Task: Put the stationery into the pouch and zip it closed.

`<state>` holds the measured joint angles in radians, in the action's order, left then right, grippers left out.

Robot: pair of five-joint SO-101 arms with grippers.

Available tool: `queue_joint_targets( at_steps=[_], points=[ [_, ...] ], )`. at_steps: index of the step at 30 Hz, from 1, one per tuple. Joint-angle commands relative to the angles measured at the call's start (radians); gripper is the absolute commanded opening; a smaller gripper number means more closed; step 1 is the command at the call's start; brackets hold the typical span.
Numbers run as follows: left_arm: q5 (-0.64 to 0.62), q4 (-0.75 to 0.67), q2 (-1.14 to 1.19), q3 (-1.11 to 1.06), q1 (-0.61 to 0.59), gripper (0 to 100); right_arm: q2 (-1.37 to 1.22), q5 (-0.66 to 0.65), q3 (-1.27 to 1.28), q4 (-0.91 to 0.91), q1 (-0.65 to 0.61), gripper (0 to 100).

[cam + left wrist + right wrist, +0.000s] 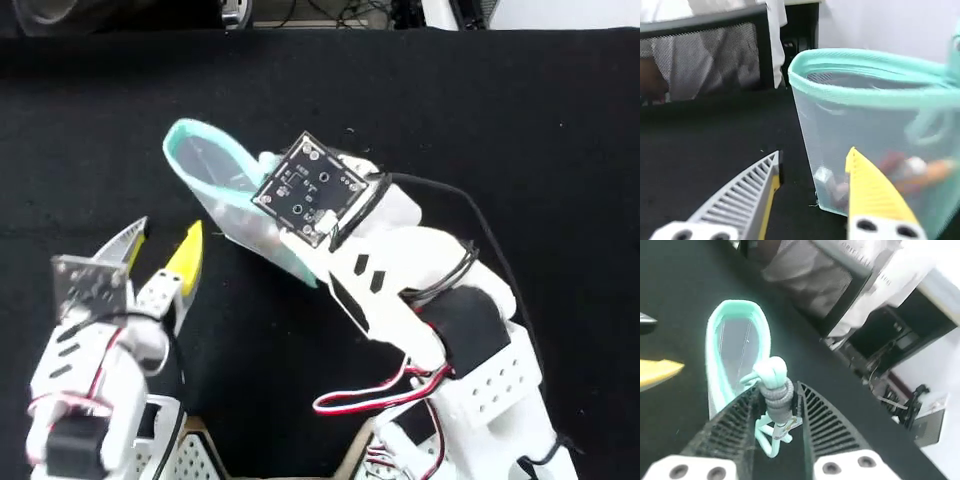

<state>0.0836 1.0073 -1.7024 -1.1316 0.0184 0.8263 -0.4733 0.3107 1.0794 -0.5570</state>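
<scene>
The teal mesh pouch (pixel 215 170) stands on the black table with its mouth open (pixel 737 345). Through the mesh, several stationery items (pixel 900 167) lie at the bottom of the pouch (pixel 865 115). My right gripper (pixel 779 390) is shut on the teal zip pull cord (pixel 774 382) at the pouch's near end. My left gripper (pixel 168 232) stands open just left of the pouch, nothing between its grey finger and yellow finger (pixel 872 195). The yellow fingertip (pixel 660 371) also shows beside the pouch in the right wrist view.
A black cloth (pixel 500 130) covers the table. The right arm's body (pixel 430 310) lies across the middle right. A mesh chair (pixel 705 55) stands beyond the far edge. The arm bases (pixel 200 455) sit at the front edge.
</scene>
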Motion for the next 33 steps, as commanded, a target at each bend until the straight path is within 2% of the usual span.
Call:
queue_joint_targets(
  at_steps=[1, 6, 10, 13, 16, 18, 22, 25, 28, 33],
  points=[
    [-0.034, -0.143, 0.044, -0.074, 0.01, 21, 0.005, 0.006, -0.071, 0.069, -0.003, 1.2],
    [-0.107, -0.262, 0.084, -0.116, 0.008, 24, 0.018, -0.06, -0.113, 0.193, -0.146, 1.2],
    [-0.175, -0.316, 0.11, -0.11, -0.016, 24, 0.016, -0.06, -0.217, 0.267, -0.249, 1.2],
    [-0.196, -0.365, 0.135, -0.11, -0.018, 24, -0.007, -0.06, -0.282, 0.275, -0.253, 1.2],
    [-0.19, -0.353, 0.153, -0.099, -0.018, 24, -0.045, -0.058, -0.317, 0.276, -0.235, 1.2],
    [-0.189, -0.285, 0.152, -0.056, -0.018, 24, -0.076, -0.058, -0.32, 0.267, -0.186, 1.2],
    [-0.187, -0.026, 0.098, 0.122, -0.008, 25, -0.156, -0.06, -0.314, 0.195, -0.068, 1.2],
    [-0.112, 0.133, 0.028, 0.237, -0.007, 25, -0.22, -0.06, -0.32, 0.144, -0.025, 1.2],
    [-0.037, 0.221, -0.046, 0.28, -0.002, 25, -0.262, -0.06, -0.321, 0.127, -0.018, 1.2],
    [0.006, 0.288, -0.112, 0.288, 0.189, 25, -0.278, -0.058, -0.321, 0.126, -0.025, 1.2]
  ],
)
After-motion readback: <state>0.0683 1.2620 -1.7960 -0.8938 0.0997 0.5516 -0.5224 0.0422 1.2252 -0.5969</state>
